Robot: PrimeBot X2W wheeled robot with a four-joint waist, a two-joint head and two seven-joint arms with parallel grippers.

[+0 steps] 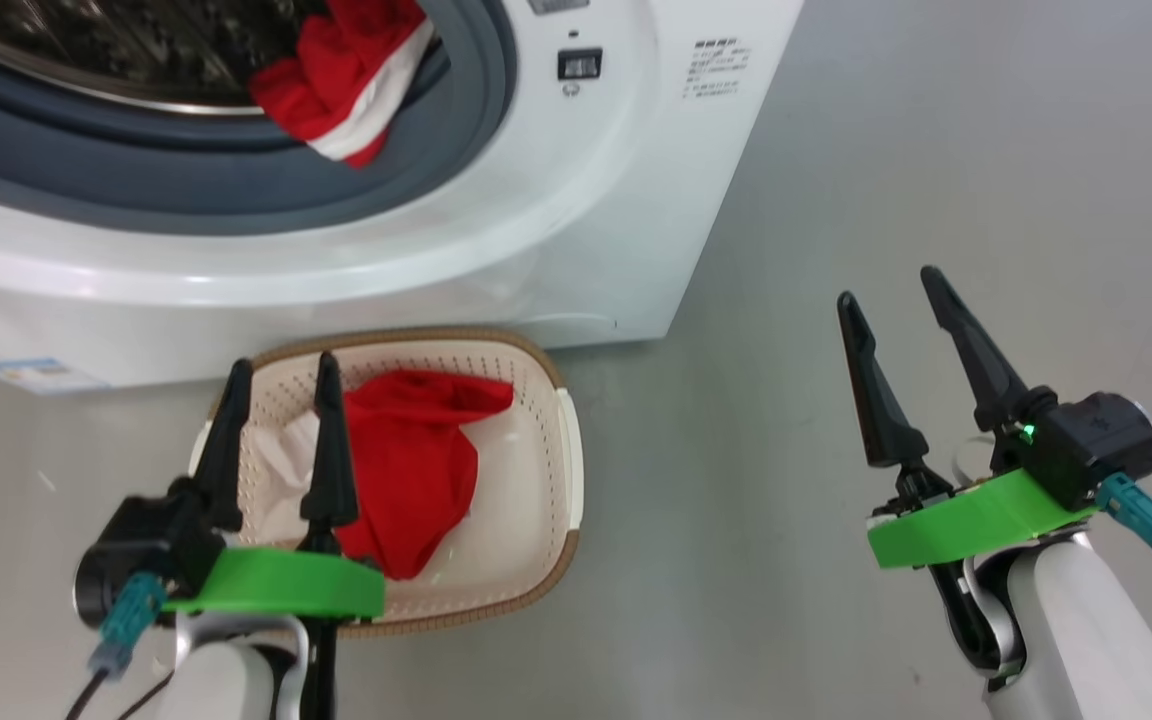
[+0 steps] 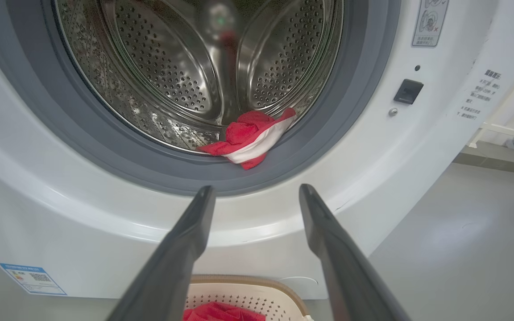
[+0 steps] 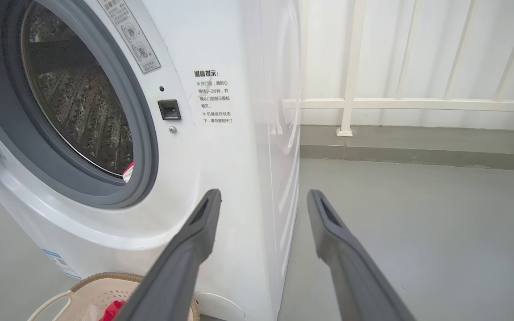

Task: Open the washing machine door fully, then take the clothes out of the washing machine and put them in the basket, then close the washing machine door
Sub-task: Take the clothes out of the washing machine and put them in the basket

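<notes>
Clothes (image 2: 246, 138) (red-white) lie lengthwise along washing machine (image 2: 105, 214) gasket (image 2: 283, 171).

The washing machine (image 1: 576, 200) mouth gapes open to the drum (image 2: 172, 67) — only the clothes (image 2: 248, 138), a red and white bundle, lie over the lower right of the gasket (image 2: 105, 147). The basket (image 1: 568, 450) sits just before the washer's foot, red cloth (image 1: 416, 470) filling its middle; right of both, grey floor (image 1: 886, 150) runs open to a white railing (image 3: 350, 102).
</notes>
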